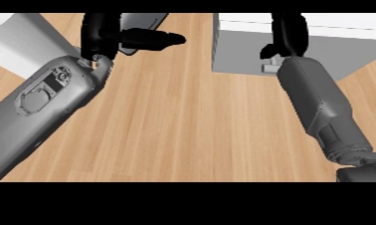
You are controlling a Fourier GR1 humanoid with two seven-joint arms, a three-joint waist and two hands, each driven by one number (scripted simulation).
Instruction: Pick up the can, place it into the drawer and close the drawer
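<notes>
The can does not show anywhere in this view, so its whereabouts cannot be told from here; it may be hidden by a hand or by the drawer unit. The drawer unit (242, 45), a grey box with a white top, stands on the wooden counter (183, 119) at the upper right of the view and serves as the reference below. Whether the drawer is open or closed cannot be told from this angle.

The right hand (288, 37) lies over the front face of the drawer unit, near its right part, black fingers pointing up toward the white top. A short finger or thumb juts out to the left at the level of the wrist. Whether these fingers are spread or curled on anything cannot be told. The grey right forearm (323, 109) runs from the unit down to the lower right edge.

Well to the left of the drawer unit, across a bare strip of counter, sits the left hand (103, 35). Its fingers stand upright and its thumb (158, 39) sticks out toward the unit; the hand is spread and holds nothing visible. Behind it lies a dark grey flat object (143, 20), partly covered. The left forearm (44, 99) enters from the lower left.
</notes>
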